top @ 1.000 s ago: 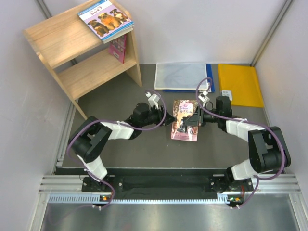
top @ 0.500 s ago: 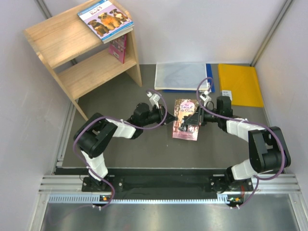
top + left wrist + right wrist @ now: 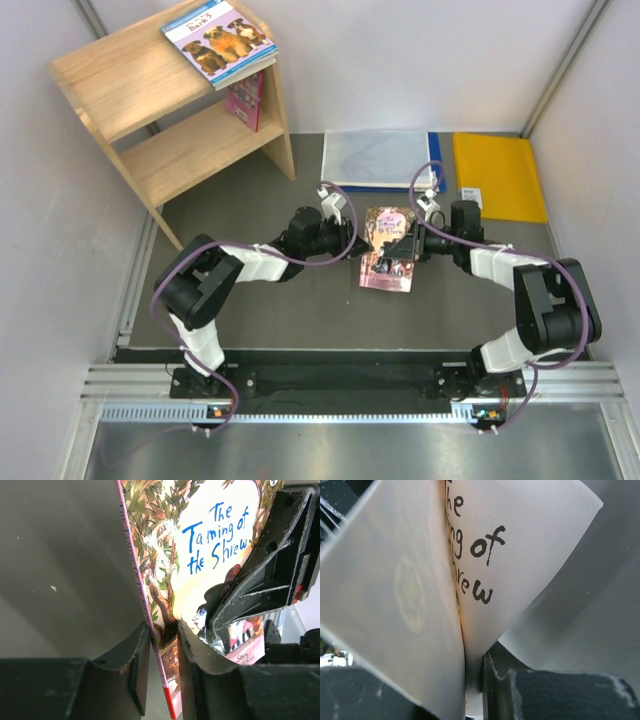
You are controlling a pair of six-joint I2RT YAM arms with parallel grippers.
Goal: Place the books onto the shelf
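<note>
A pink-purple book [image 3: 385, 250], "The Taming of the Shrew" [image 3: 210, 540], lies tilted at the table's centre. My right gripper [image 3: 408, 248] is shut on its right edge, and the pages [image 3: 485, 555] fan out from between the fingers [image 3: 472, 670]. My left gripper [image 3: 352, 243] stands open astride the book's spine edge [image 3: 164, 630], one finger on each side. The wooden shelf [image 3: 150, 90] stands at the far left. The light blue dog book [image 3: 220, 38] lies on its top board. A reddish book [image 3: 246, 100] leans on the lower board.
A grey-white folder with a blue edge [image 3: 375, 158] and a yellow envelope [image 3: 498, 175] lie flat behind the arms. Walls close in on both sides. The right gripper's black fingers [image 3: 270, 570] show across the book in the left wrist view.
My left gripper has moved right, up to the book's spine edge, and its jaws now stand on either side of it. The right gripper has kept its hold.
</note>
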